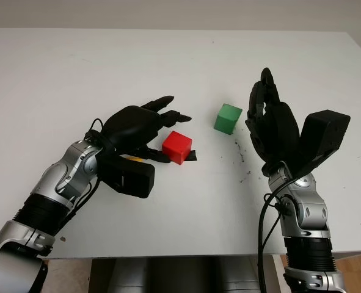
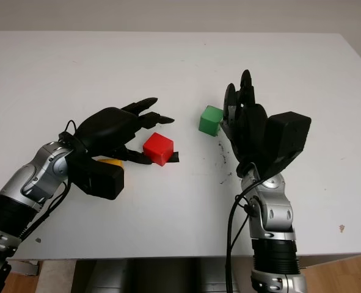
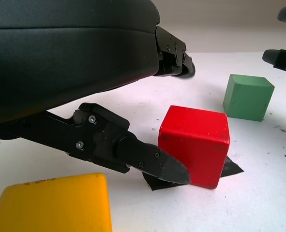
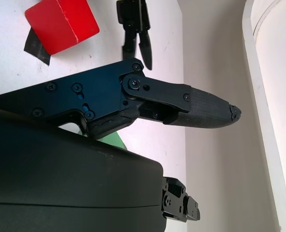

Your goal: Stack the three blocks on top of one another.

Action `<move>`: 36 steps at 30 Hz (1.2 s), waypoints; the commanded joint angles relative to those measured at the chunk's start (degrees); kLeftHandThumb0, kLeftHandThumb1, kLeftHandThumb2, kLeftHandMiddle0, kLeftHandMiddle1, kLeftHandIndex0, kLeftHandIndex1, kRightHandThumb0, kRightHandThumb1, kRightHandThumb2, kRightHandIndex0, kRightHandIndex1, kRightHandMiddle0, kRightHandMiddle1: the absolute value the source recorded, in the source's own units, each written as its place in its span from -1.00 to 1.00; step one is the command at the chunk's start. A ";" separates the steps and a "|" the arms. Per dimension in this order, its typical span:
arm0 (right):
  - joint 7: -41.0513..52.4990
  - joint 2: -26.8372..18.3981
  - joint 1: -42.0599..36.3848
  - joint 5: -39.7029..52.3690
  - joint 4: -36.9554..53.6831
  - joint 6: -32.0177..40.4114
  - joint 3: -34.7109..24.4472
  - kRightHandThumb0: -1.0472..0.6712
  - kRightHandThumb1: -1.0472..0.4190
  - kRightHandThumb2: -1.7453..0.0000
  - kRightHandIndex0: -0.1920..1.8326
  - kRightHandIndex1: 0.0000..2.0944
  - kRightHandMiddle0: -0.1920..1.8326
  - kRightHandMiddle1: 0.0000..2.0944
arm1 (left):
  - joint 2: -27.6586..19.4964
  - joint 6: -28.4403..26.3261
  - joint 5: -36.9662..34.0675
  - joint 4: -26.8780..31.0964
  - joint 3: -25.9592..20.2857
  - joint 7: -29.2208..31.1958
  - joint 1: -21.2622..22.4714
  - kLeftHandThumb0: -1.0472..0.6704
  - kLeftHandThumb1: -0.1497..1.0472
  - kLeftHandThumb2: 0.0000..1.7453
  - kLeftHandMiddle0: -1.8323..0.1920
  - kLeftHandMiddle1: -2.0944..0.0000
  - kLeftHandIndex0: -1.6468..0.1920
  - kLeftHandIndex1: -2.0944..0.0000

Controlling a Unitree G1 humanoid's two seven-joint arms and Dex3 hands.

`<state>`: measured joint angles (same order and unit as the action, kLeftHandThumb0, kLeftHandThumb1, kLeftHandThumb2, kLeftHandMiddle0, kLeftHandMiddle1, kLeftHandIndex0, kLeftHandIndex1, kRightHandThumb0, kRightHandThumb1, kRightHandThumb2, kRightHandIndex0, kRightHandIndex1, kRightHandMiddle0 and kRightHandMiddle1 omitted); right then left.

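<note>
Nearest the head camera, both silver-jointed arms entered from the bottom edge onto the white table (image 1: 58, 67). No block was stacked; all three sat separately on the table surface.

Red cube-shaped block (image 1: 176, 147): located near table centre, seated on a small piece of black tape (image 1: 192, 156) that protruded from under it at 4 o'clock. It was upright.

Green cube-shaped block (image 1: 228, 118): positioned at 2 o'clock from the red block, apart from it, standing on the bare table.

Yellow block (image 3: 55, 205): positioned at 9 o'clock from the red block, largely hidden beneath the left hand in the head views; the left wrist view showed its flat top face near the red block but not touching it.

Left hand (image 1: 145, 130): black, three-fingered, open and holding nothing, positioned over the yellow block. Its fingers were extended toward the red block, with one fingertip (image 3: 169, 167) just beside the block's lower near edge. Whether it made contact could not be determined.

Right hand (image 1: 270, 122): black, open and holding nothing, raised upright at 4 o'clock from the green block, near it but not touching.

Small dark specks (image 1: 242, 157) marked the table between the green block and the right hand.
</note>
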<state>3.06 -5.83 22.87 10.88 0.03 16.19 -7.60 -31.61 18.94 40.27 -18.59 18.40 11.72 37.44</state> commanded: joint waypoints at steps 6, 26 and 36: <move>0.47 -0.41 -0.25 -0.10 0.77 -0.78 -0.31 -0.63 -1.00 0.26 -1.00 -1.00 -1.00 -1.00 | 0.17 -0.81 -0.94 1.53 -0.80 -1.57 -0.77 -0.47 0.82 -0.94 1.00 0.98 0.97 0.98; 0.13 -0.14 -0.18 -0.30 0.75 -0.78 -0.07 -0.63 -1.00 0.26 -1.00 -1.00 -1.00 -1.00 | -4.11 -7.92 -24.37 14.72 -18.14 7.00 -6.77 -0.71 1.00 -0.54 0.98 0.95 0.91 0.94; 0.40 -0.35 0.34 -0.39 -0.04 -0.85 -0.22 -0.64 -1.00 0.28 -1.00 -1.00 -1.00 -1.00 | -13.75 -14.70 -31.09 22.72 -26.07 17.25 -12.90 -0.74 1.00 -0.84 0.90 0.94 0.50 0.86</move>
<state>3.38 -5.82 22.88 10.73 -0.02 16.15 -7.57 -43.58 4.99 9.80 2.04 -6.33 27.92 25.23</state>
